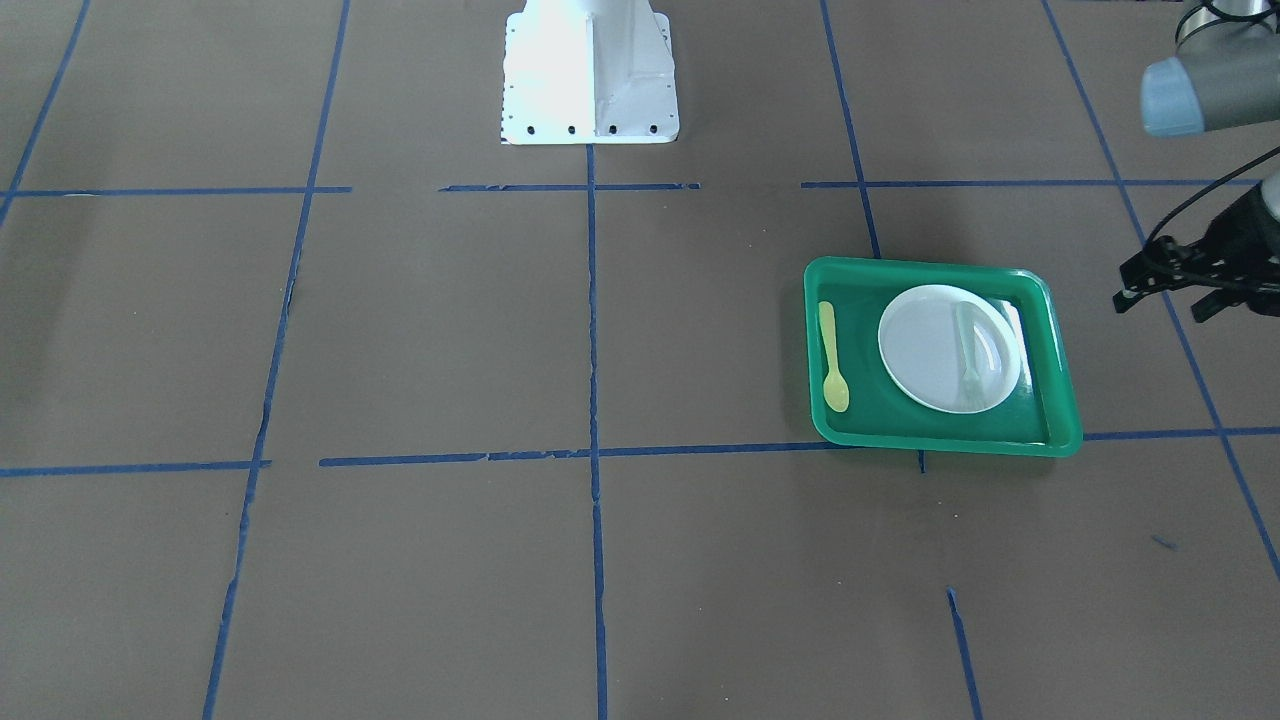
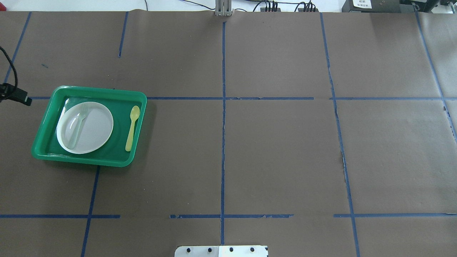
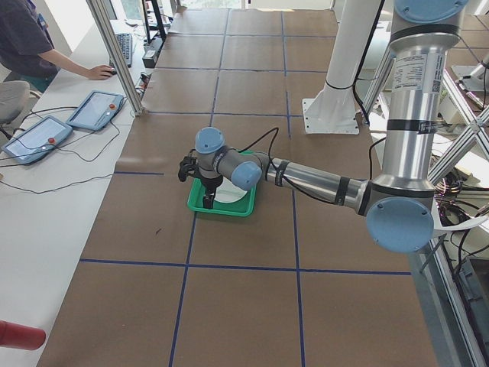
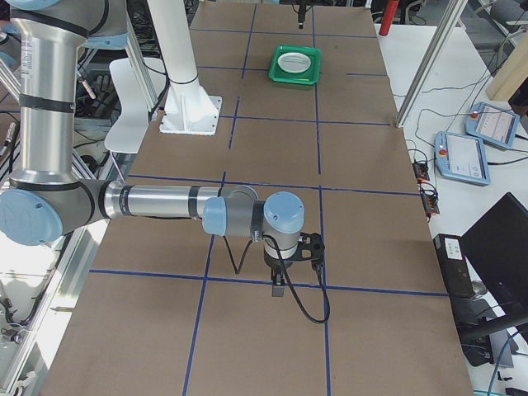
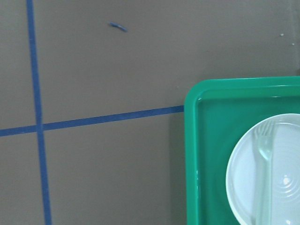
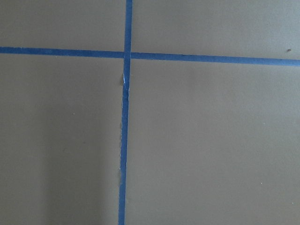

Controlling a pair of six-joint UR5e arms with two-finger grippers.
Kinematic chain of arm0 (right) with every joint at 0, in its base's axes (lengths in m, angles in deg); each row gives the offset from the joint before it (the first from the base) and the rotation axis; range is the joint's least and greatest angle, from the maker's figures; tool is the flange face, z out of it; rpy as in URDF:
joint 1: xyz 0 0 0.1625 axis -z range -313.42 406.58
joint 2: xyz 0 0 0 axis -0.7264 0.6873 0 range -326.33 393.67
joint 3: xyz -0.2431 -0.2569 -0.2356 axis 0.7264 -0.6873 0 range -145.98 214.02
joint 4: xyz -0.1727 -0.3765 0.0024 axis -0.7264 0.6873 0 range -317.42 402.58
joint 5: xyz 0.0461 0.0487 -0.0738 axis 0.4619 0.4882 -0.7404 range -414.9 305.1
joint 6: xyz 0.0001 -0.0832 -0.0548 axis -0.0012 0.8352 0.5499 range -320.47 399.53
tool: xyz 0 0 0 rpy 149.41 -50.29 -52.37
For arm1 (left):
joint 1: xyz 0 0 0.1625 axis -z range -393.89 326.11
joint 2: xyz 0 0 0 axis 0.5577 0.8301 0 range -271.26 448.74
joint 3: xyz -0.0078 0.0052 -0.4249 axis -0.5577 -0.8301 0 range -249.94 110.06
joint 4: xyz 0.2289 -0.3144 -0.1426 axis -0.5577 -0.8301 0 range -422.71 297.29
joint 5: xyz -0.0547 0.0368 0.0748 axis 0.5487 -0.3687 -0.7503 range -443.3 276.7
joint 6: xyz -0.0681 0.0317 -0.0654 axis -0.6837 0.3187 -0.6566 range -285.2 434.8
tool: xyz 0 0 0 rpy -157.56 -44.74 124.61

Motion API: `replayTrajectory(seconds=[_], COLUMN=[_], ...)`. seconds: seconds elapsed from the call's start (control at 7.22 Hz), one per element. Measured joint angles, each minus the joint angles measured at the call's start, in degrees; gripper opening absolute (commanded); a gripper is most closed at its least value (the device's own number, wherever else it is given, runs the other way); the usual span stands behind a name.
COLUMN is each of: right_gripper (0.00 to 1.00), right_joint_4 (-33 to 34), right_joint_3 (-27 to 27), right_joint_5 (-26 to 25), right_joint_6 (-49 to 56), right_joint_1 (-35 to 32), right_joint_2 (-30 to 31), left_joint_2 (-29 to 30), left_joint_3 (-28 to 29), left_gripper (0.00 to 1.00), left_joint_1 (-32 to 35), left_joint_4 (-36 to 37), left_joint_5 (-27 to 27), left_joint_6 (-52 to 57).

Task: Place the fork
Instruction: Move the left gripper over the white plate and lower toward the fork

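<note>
Reference landmark: green tray (image 2: 89, 160), on the robot's left part of the table (image 2: 278, 150).
Fork location: the fork (image 2: 78, 125) lies flat on the white plate (image 2: 96, 125) inside the tray. It is on the half of the plate toward the tray's left wall.
Fork long axis: runs along the tray's short side, from the robot's side toward the far side and slightly slanted. The tines are at the far end and the handle end is toward the robot. It is roughly parallel to the yellow spoon (image 2: 132, 128), which lies on the tray floor by the tray's right wall, clear of the plate.
Left gripper position: the left gripper (image 1: 1165, 288) is outside the tray, beyond its left wall near the far corner. It touches neither the tray nor the fork.
Left gripper state: no object is visible in it; the fingers are fully open.
Right gripper position: the right gripper (image 4: 279, 289) is well apart from the tray, at the table's opposite end, over bare table.
Right gripper state: open and empty.
Nearer arm: left.
Direction from gripper to fork: toward the robot's right, across the tray's left wall and the plate rim, and slightly back toward the robot.
Task status (judgement): the fork rests unheld on the plate, so placement appears complete. If the fork must be regripped, the approach would cross its handle at right angles to the long axis.
</note>
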Motion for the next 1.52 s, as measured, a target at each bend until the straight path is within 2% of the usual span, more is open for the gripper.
replayTrajectory(seconds=[0.14,0.55,1.11,1.25,1.52], right_gripper=[1.0,1.0,1.0,1.0,1.0], right_joint_4=[0.0,0.0,0.0,0.0,0.0], right_joint_3=[0.0,0.0,0.0,0.0,0.0], right_joint_5=[0.0,0.0,0.0,0.0,0.0], right_joint_6=[0.0,0.0,0.0,0.0,0.0], right_joint_1=[0.0,0.0,0.0,0.0,0.0], right_joint_2=[0.0,0.0,0.0,0.0,0.0], left_joint_2=[0.4,2.2,2.4,2.4,2.4], left_joint_3=[0.7,1.7,2.9,3.4,4.9], left_gripper=[1.0,1.0,0.99,0.95,0.95], left_joint_1=[-4.3,-12.2,-16.9,-17.4,-17.7], left_joint_4=[-3.7,-5.8,-6.0,-6.0,-6.2], left_joint_5=[-2.4,-8.5,-9.3,-9.3,-9.2], left_joint_6=[-4.9,-10.3,-11.0,-10.9,-10.3])
